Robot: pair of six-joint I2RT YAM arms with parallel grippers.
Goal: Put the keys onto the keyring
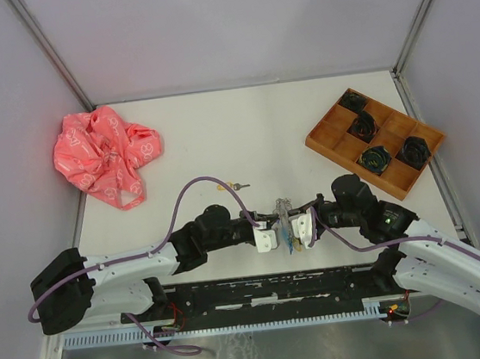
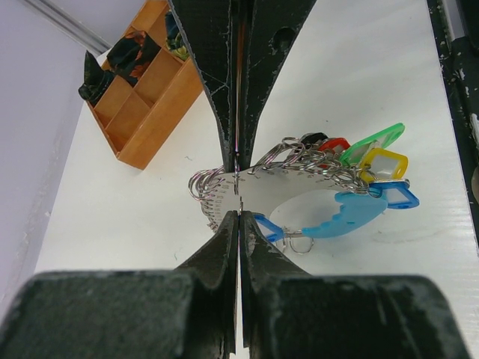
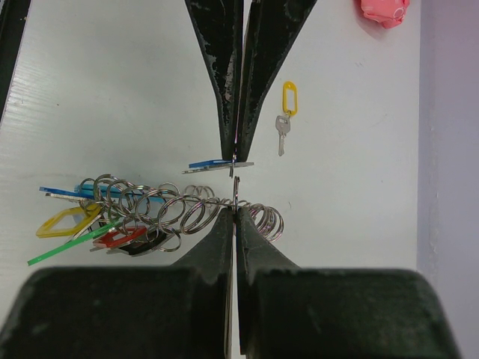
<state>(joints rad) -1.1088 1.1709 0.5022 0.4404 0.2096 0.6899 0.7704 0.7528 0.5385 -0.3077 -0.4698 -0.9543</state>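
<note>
Centrally, keyring (image 2: 296,161) between both arms' fingers (image 2: 213,60)

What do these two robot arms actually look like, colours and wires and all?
The left arm and right arm have white shells with chunky black joints. A purple cable loops along the left arm, and a second cable, also purple, follows the right. The left gripper and right gripper end in black, tapering fingers scuffed with pale scratches.

One each: loose key (image 1: 239,185), bag (image 1: 103,156), tray (image 1: 332,131)
</note>
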